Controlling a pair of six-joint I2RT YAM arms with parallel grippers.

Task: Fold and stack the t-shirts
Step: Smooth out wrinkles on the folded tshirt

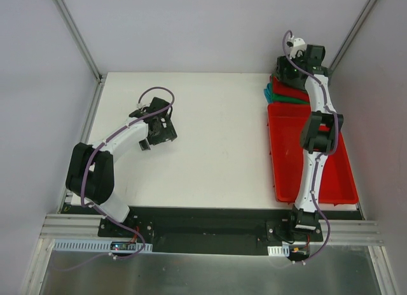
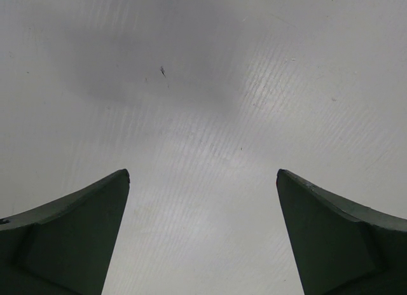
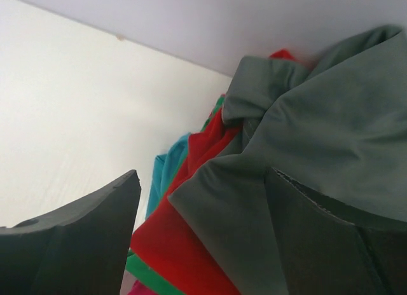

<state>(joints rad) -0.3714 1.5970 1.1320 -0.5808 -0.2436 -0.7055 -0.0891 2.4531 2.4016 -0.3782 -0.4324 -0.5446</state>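
Note:
At the back right corner lies a loose pile of t-shirts. In the right wrist view a dark grey shirt [image 3: 318, 117] lies crumpled on top of a red one [image 3: 184, 244], with teal [image 3: 166, 171] and green [image 3: 143, 273] cloth edges below. My right gripper [image 3: 202, 173] stands open over this pile, a corner of the grey shirt between its fingers. The right finger [image 3: 331, 244] lies against the grey cloth and the left finger [image 3: 82, 238] is apart from it. From above, the right gripper [image 1: 286, 71] hangs over the teal-green [image 1: 278, 93] and red [image 1: 297, 91] cloth. My left gripper [image 1: 159, 133] is open and empty over the bare table [image 2: 203, 85].
A red plastic tray [image 1: 286, 149] stands along the table's right side, under my right arm, its far end next to the shirt pile. Grey walls close in behind and to the right of the pile. The table [image 1: 216, 142] is white.

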